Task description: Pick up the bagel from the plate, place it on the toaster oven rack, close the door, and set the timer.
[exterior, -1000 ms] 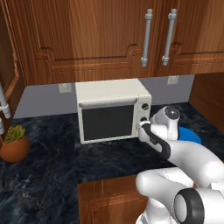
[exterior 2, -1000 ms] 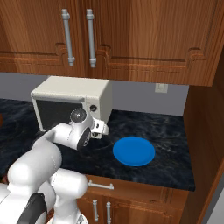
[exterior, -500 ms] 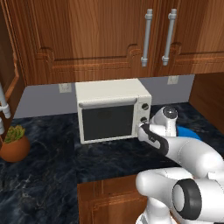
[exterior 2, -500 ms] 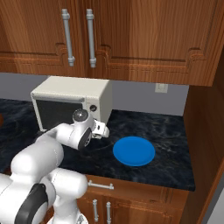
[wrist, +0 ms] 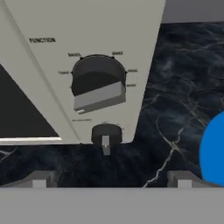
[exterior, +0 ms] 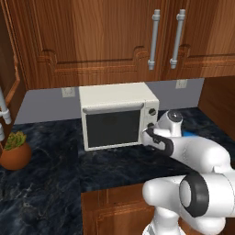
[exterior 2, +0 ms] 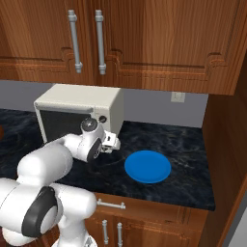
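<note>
The cream-white toaster oven (exterior: 118, 98) stands at the back of the counter with its dark-glass door (exterior: 112, 129) closed, which hides the toaster oven rack. The bagel is out of view. The blue plate (exterior 2: 147, 167) lies bare to the oven's right and also shows as the plate (wrist: 215, 151) at the hand view's edge. My gripper (exterior: 148, 136) (exterior 2: 112, 142) hovers just in front of the oven's right-hand knob panel. Its fingertips (wrist: 40, 180) stand wide apart, open with nothing between them, facing a small lower knob (wrist: 106, 135) below the large function knob (wrist: 99, 85).
A potted plant (exterior: 15, 149) sits at the counter's left end beside a pale cabinet handle. Wooden cabinets with metal handles (exterior: 154, 39) hang above the oven. Dark marble counter (exterior 2: 183, 149) spreads around the plate, with a wooden side wall (exterior 2: 226, 120) at the right.
The hand has edged slightly closer to the oven's knob panel. Its jaws have stayed wide open, and the oven and plate have not moved.
</note>
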Robot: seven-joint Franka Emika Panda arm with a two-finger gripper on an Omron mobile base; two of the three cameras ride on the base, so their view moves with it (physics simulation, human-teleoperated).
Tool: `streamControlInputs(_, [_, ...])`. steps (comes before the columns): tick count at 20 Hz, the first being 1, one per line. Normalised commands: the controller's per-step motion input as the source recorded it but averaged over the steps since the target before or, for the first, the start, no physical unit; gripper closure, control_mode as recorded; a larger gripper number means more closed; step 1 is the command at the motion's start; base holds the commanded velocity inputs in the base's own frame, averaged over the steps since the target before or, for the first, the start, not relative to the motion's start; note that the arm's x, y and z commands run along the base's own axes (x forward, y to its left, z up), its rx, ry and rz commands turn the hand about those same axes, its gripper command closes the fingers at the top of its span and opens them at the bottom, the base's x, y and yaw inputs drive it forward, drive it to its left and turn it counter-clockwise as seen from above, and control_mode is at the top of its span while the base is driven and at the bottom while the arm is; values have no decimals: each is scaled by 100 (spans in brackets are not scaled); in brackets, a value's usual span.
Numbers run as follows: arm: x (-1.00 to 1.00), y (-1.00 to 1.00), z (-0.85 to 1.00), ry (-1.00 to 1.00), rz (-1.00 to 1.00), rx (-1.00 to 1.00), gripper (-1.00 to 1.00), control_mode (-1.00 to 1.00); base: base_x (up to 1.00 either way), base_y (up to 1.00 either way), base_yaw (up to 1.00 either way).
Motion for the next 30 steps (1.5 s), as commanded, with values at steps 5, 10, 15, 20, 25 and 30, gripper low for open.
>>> streamControlInputs(5, [30,7,-13,2,0,0,-100,-100,0,0,0])
streamControlInputs(10, [18,0,-26,0,0,0,-100,-100,0,0,0])
streamControlInputs(15, [12,0,-34,0,0,0,-100,-100,0,0,0])
streamControlInputs(20, [18,0,-21,0,0,0,-100,-100,0,0,0])
streamControlInputs(25, [24,0,-14,0,0,0,-100,-100,0,0,0])
streamControlInputs(30, [31,0,-16,0,0,0,-100,-100,0,0,0])
